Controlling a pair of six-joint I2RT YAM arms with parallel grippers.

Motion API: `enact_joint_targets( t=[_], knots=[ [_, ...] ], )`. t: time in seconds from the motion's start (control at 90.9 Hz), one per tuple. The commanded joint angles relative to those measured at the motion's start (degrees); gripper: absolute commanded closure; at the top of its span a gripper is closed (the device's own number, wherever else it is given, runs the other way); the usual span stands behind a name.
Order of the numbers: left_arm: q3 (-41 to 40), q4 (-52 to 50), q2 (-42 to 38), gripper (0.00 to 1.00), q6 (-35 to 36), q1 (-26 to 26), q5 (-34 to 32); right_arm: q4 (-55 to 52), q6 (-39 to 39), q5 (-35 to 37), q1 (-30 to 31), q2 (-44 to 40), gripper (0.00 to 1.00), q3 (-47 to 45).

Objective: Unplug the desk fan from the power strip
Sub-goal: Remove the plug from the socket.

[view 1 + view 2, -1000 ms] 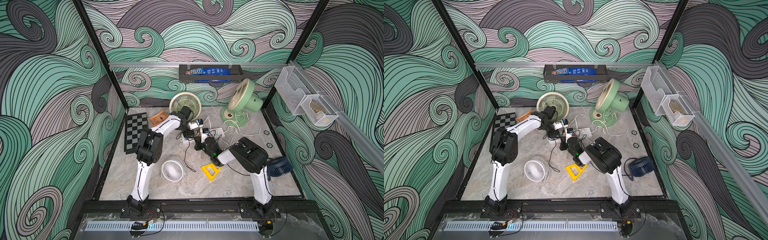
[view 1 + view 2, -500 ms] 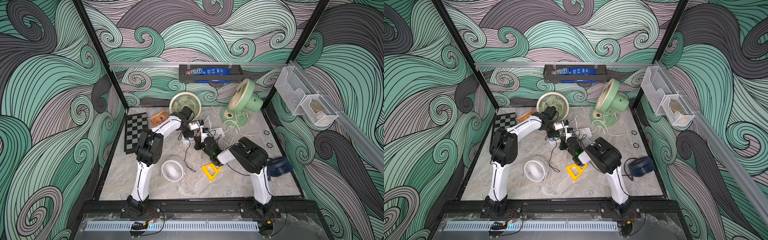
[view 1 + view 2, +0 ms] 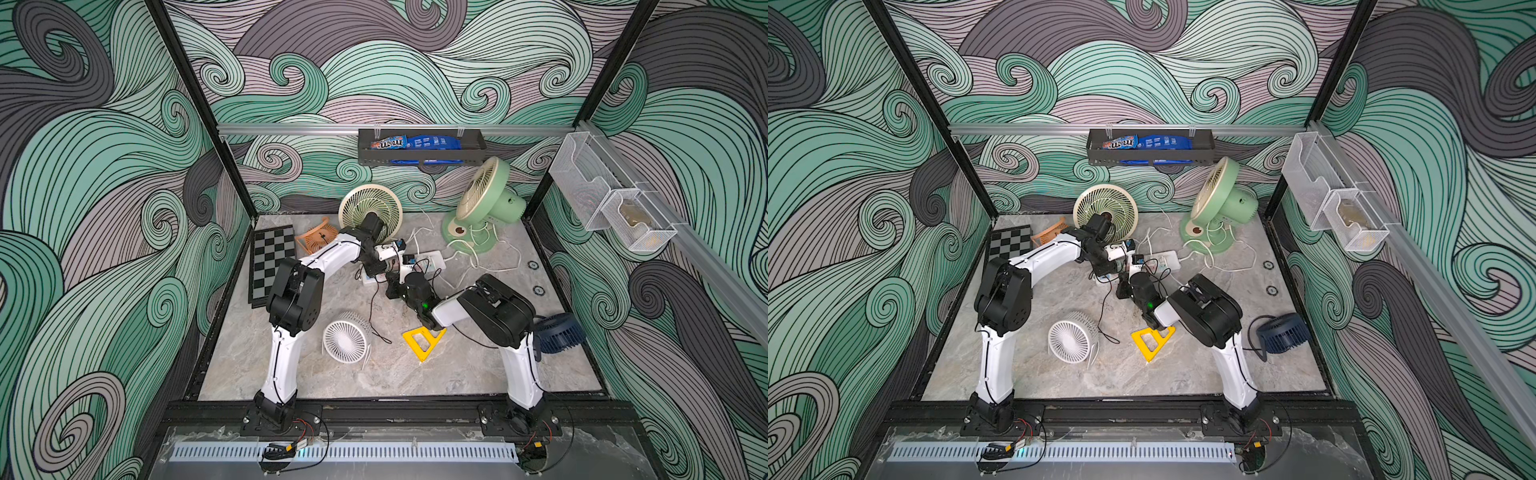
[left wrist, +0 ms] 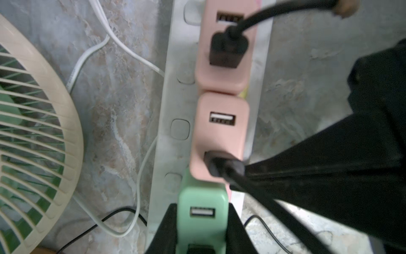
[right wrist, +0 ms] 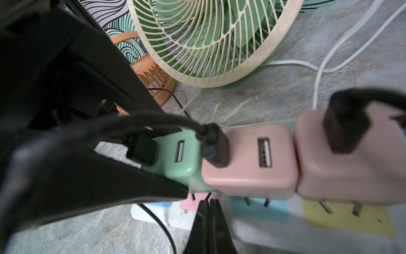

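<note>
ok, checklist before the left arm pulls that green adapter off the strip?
1. Grip: left gripper shut on the green adapter: ok.
2. Brace: right gripper shut, tips down at the power strip: contact cannot tell.
3. Green adapter's prongs free of the socket: cannot tell; they are hidden beneath it.
4. Neighbouring pink adapter clear of the green one: not ok, they touch.
5. Black cable from the pink adapter clear of the left gripper: not ok, it drapes across it.
6. Correct adapter chosen: cannot tell.

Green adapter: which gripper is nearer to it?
Left. The left gripper clamps the green adapter; the right gripper, shut, points at the power strip just beside it.
</note>
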Motion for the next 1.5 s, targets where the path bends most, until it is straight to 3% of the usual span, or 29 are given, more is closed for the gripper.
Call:
enact_joint_targets(
  t=[0.0, 0.132, 0.308, 0.528, 0.682, 0.792, 1.068, 1.321, 1.486],
  knots=[
    [1.9, -5.7, 0.9, 1.0, 1.9, -1.5, 5.2, -5.5, 0.9, 0.3, -0.4, 1.6, 1.0, 0.9],
    [-1.8, -1.0, -0.6, 1.0, 1.5, -1.7, 1.0, -6.4, 1.6, -0.1, -0.8, 1.4, 1.0, 1.4],
    [0.2, -3.4, 0.1, 1.0, 0.4, -1.2, 2.4, -9.3, 4.4, 0.5, -0.8, 1.4, 1.0, 1.7],
    [-4.3, 3.8, -2.0, 1.0, -0.5, -1.4, -0.5, -11.3, 8.6, -0.5, -0.8, 1.7, 1.0, 1.6],
    [2.6, -6.9, 1.2, 1.0, -0.5, -0.2, 7.1, -11.5, 9.2, -0.9, -0.9, 1.7, 1.0, 1.5],
    [6.3, -11.0, 3.8, 1.0, -0.1, 0.1, 8.4, -11.1, 9.4, -1.3, -0.9, 1.7, 1.0, 1.3],
    [-5.6, 3.8, -3.1, 1.0, 0.6, -0.5, 3.4, -11.4, 9.2, -1.4, -0.9, 1.6, 1.0, 1.3],
    [9.2, -14.3, 5.1, 1.0, 1.2, 2.4, 17.0, -11.4, 9.7, -1.2, -0.9, 1.4, 1.0, 1.1],
    [3.0, -9.7, 1.4, 1.0, 3.4, 2.3, 19.0, -11.4, 9.7, -1.2, -0.9, 1.5, 1.0, 1.1]
  ],
)
